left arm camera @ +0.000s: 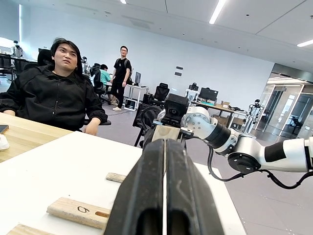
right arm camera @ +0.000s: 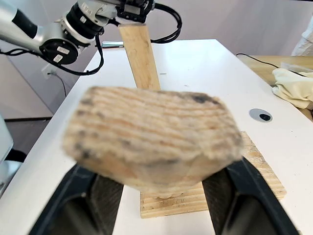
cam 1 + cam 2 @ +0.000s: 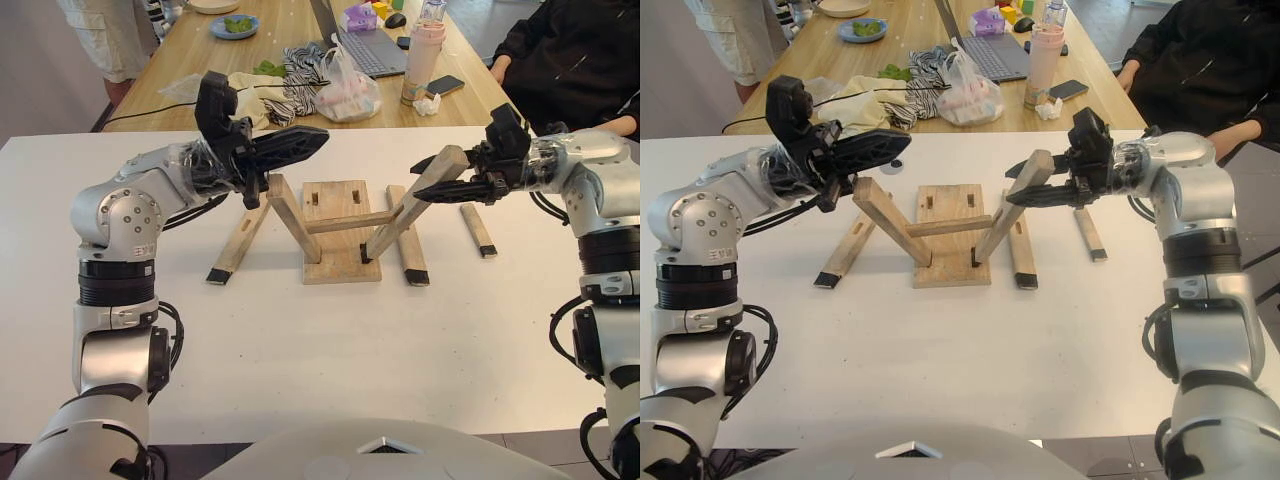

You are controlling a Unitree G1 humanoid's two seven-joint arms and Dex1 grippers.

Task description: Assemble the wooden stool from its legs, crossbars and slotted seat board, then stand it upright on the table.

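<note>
Wooden right leg (image 3: 395, 225) clamped by right fingers (image 3: 445, 190) | left fingers (image 3: 290, 148) closed together above left leg (image 3: 295, 220) | feet to be seated squarely in seat board (image 3: 340, 265) slots.

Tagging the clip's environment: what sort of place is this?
Probably an open-plan office or lab: desks with monitors and office chairs fill the room behind, and a laptop sits on a wooden table next to the white work table.
</note>
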